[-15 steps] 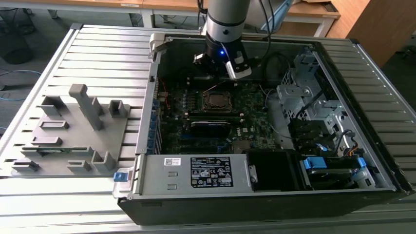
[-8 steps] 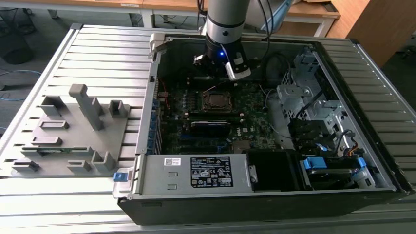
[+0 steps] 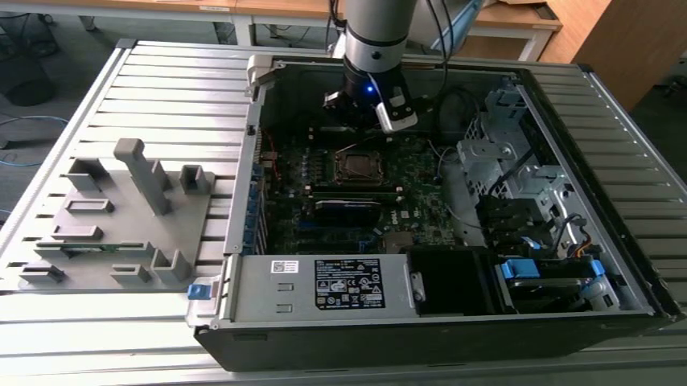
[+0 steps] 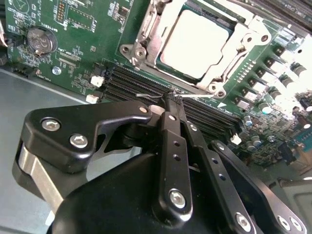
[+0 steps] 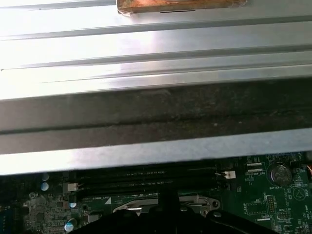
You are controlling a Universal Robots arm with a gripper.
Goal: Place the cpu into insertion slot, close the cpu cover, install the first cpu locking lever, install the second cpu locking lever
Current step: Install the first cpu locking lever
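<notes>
Arm (image 3: pixel 378 28): silvery-grey cylindrical segment above a darker band; black wrist housing (image 3: pixel 358 90) with a small blue light (image 3: pixel 369 88); white block (image 3: pixel 395 115) clipped at its side; dark cables (image 3: pixel 442 32) trailing alongside. Jaws, in the second wrist view: matte black linkage bars (image 4: pixel 174 156) with rounded ends, pinned by silver hex-socket screws (image 4: pixel 176 197); row of small round holes (image 4: pixel 176 144) along the central bar; broad black outer link (image 4: pixel 92 124) carrying two screws; strip of bare silvery metal (image 4: pixel 31 170) beneath it; smooth black body (image 4: pixel 112 204) below.

Slatted grey table (image 3: pixel 161 80); wooden desks (image 3: pixel 516 20) behind; wooden cabinet (image 3: pixel 628 40) at the exterior view's right; grey floor (image 3: pixel 108 32).
</notes>
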